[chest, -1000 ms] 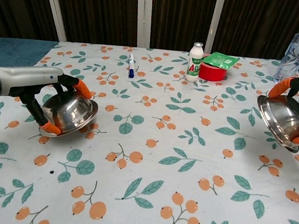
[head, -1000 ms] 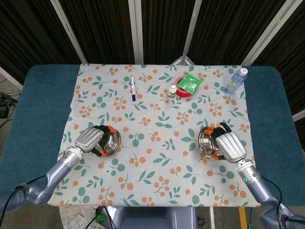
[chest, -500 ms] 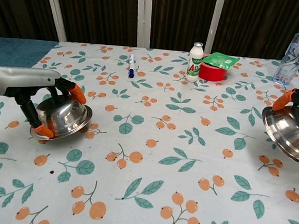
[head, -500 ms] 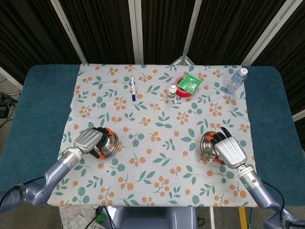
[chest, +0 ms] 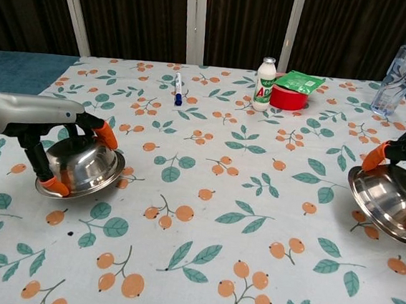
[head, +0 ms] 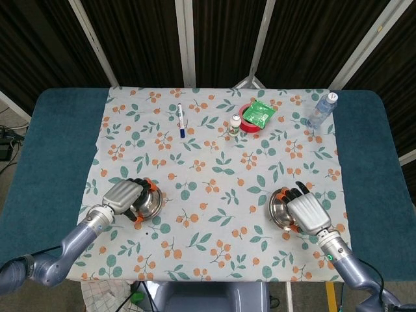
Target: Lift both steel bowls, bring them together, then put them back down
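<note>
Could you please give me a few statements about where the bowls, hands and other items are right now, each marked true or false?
1. The left hand holds a steel bowl by its rim. True.
2. The two bowls are touching each other at the middle of the table. False: they are far apart, the second bowl sitting at the right side in the right hand.
3. The water bottle lies on its side. False: it stands upright near the far right corner of the cloth.
4. A green packet rests on top of the red tape roll. True.
5. The pen lies between the two bowls. False: it lies toward the far edge, well away from both.
</note>
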{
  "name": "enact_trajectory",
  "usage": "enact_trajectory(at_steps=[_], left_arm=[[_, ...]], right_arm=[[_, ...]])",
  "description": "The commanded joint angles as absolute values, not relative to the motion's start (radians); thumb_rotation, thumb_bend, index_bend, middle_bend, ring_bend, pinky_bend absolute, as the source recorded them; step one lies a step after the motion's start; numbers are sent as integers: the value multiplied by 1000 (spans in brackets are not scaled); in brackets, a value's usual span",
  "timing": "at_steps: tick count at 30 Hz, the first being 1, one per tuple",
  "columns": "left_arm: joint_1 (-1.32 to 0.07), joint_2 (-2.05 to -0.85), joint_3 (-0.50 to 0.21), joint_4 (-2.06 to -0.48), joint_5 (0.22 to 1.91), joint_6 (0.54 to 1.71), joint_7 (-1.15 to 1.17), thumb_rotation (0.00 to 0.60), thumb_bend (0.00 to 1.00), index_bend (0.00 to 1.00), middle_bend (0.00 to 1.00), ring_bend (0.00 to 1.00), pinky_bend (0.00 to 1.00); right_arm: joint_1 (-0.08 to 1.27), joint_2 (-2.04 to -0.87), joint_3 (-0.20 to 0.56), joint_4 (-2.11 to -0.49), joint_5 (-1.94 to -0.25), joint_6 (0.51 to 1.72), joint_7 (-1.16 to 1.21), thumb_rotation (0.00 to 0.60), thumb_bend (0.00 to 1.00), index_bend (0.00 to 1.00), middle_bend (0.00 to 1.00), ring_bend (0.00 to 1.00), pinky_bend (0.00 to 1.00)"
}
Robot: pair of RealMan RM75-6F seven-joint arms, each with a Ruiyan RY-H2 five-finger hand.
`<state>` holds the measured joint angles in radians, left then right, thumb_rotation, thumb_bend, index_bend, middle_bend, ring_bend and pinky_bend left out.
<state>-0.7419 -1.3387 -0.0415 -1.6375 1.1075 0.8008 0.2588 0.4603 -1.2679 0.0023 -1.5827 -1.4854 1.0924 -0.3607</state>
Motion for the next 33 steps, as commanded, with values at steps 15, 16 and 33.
enact_trajectory(at_steps=[15,16,33], left_arm=[[-749,-1302,-2,-1741,1009,842,405,600,105,155,0,38,313],[-750,-1301,-2,-1744,1008,845,409,600,105,144,0,33,310],[-753,-1254,30,-1814,964,887,502,600,42,38,0,0,189]], right_arm=[[447,-1275,25,-1677,-1362,1084,-498,600,114,202,126,192,77],[447,-1275,24,-1680,-1358,1083,-504,600,105,194,118,188,72],[437,-1231,32,-1727,-1332,1098,-476,600,99,164,70,167,48]])
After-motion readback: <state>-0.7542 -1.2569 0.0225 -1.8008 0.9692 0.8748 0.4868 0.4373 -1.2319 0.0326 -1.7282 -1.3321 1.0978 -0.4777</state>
